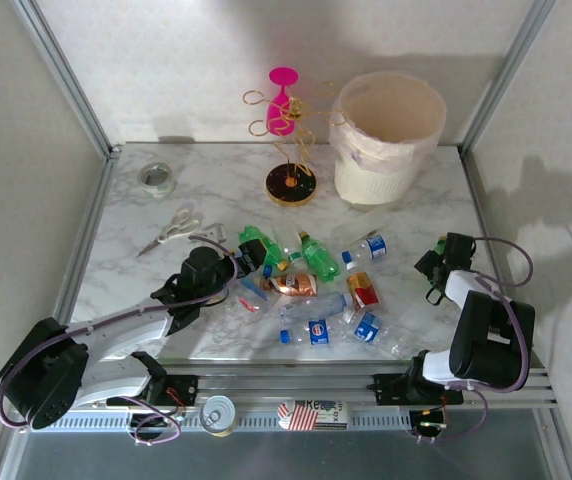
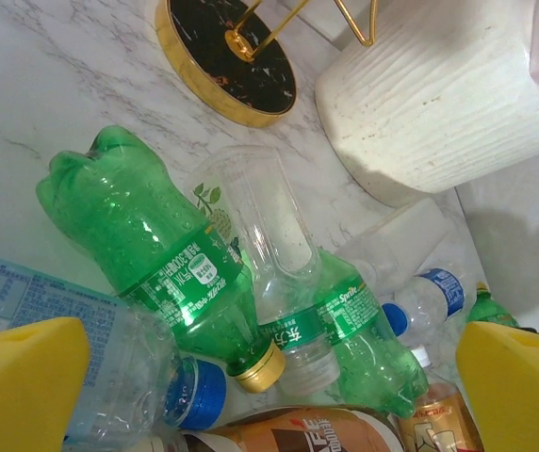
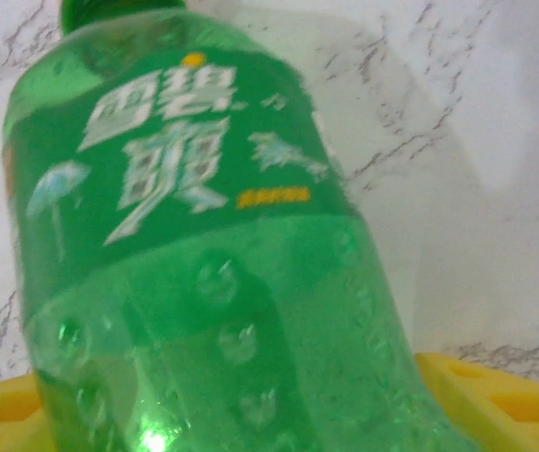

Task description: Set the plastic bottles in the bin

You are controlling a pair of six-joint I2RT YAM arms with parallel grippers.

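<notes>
— What sort of surface is it?
— A white marble-patterned worktop [image 1: 216,200] with grey veins. Off-white wall panels close it in, with grey metal frame posts [image 1: 66,85] at the far corners.

— Where are the bottles?
— The small plastic bottles [image 1: 311,285], clear, green and one brown, lie heaped in the middle, toward the near edge. The large round cream-white bin [image 1: 371,180] with its white liner stands at the far right, close behind the heap. It is just beside a gold wire stand [image 1: 291,185] on a round black base.

— And the claws?
— The left claw [image 1: 249,258] hangs at the heap's left end. Its yellow pads [image 2: 24,386] are wide apart above a gold-capped green bottle [image 2: 147,235] lying on its side. The right claw [image 1: 438,258] is near the worktop's right edge, closing on a green-labelled plastic bottle [image 3: 222,282], with marble behind it.

— Anything else?
— A clear tape roll [image 1: 156,178] and scissors [image 1: 171,228] lie far left. A silver tin can [image 1: 217,413] sits on the front rail.
</notes>
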